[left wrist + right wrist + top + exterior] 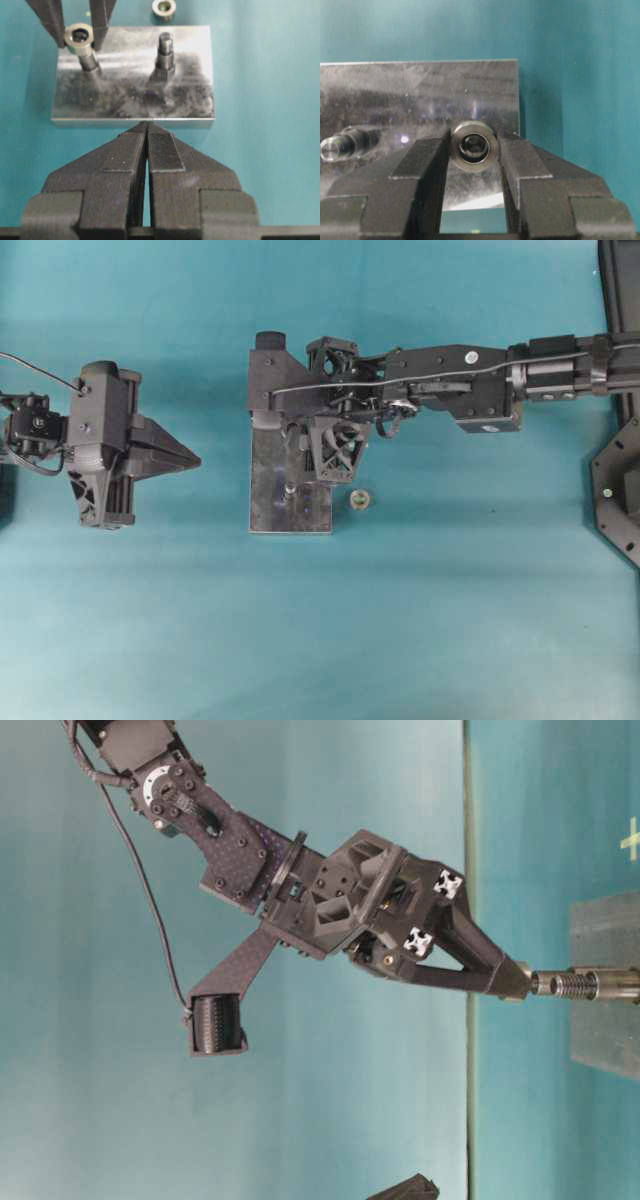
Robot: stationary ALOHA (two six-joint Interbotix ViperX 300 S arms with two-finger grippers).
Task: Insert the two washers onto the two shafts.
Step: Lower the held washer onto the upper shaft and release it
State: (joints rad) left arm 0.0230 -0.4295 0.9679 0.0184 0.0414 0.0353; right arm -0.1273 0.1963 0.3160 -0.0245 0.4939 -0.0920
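My right gripper (473,137) is shut on the washer (473,145), a thick steel ring gripped by its sides. The washer (79,37) sits at the top end of an upright shaft (90,63) on the metal plate (125,95); the right fingers (102,22) come down on either side of it. From table level the washer (541,983) lies in the fingertips, before the ribbed part of the shaft (590,985). My left gripper (146,123) is shut with nothing in it, just short of the plate's near edge, left of the plate (290,512) in the overhead view.
A second, threaded shaft with a nut (165,52) stands on the same plate beside the first. A loose metal ring (360,501) lies on the teal table just off the plate's right edge. A black fixture (620,490) borders the table's right side.
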